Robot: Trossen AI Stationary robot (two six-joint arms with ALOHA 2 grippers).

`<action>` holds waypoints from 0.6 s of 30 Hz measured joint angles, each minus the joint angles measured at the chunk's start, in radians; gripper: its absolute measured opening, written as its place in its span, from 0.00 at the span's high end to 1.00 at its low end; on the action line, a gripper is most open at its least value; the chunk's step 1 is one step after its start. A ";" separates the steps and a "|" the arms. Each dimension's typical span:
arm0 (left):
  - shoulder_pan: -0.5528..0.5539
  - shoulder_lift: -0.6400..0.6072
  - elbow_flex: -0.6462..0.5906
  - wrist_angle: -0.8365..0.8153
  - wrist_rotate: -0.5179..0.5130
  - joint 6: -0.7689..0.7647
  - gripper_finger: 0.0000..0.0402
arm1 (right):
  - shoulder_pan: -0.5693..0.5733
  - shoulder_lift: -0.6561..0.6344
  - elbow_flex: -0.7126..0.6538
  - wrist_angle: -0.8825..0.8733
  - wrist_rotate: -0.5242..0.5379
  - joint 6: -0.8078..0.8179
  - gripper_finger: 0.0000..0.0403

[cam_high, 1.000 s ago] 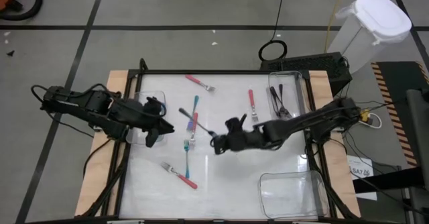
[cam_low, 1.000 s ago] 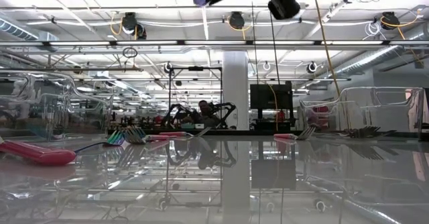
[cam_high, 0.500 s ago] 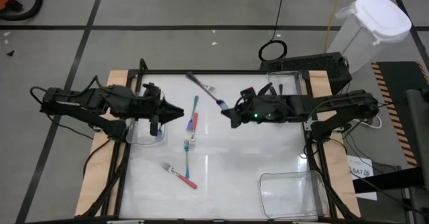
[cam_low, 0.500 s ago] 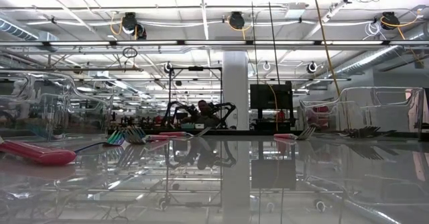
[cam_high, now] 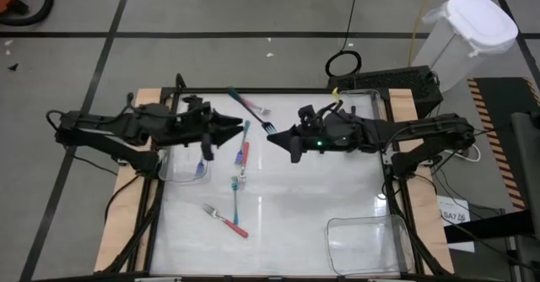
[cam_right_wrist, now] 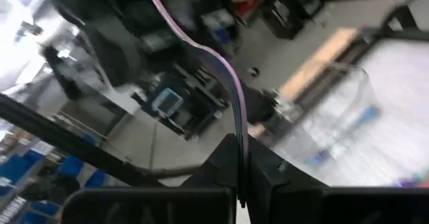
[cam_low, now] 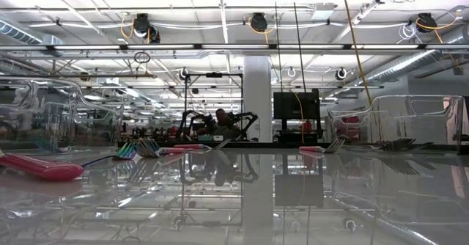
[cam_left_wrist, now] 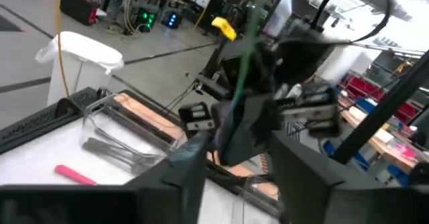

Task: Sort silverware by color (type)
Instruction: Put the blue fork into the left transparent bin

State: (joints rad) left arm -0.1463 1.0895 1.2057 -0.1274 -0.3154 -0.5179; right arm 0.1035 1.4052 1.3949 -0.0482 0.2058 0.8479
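- Right hand (cam_high: pixel 283 138) is clamped on a multicoloured fork (cam_right_wrist: pixel 224 76), lifted over the counter (cam_high: pixel 337 189).
- Fork's long axis runs from that hand toward the left hand (cam_high: pixel 239 128), just beside; its fingers stand apart.

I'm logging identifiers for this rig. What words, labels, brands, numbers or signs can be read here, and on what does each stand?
No text can be read with confidence in any view.
White tag near the high view's right edge: printed characters, too small to read.
Low and wrist views: nothing legible, background too blurred.
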 joint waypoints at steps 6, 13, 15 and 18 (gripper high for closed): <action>0.001 0.097 0.000 0.176 -0.002 0.070 0.46 | -0.013 0.004 0.000 0.058 0.002 -0.025 0.99; 0.015 0.136 0.000 0.313 -0.069 0.108 0.44 | -0.013 0.004 0.000 0.067 0.001 -0.034 0.99; 0.022 0.136 0.000 0.340 -0.073 0.117 0.44 | -0.011 0.004 0.000 0.067 0.000 -0.035 0.99; 0.032 0.136 0.000 0.359 -0.074 0.117 0.44 | -0.011 0.004 0.000 0.075 0.000 -0.048 0.99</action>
State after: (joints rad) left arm -0.1144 1.2251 1.2057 0.2313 -0.3893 -0.4007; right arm 0.0929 1.4090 1.3949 0.0269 0.2054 0.8000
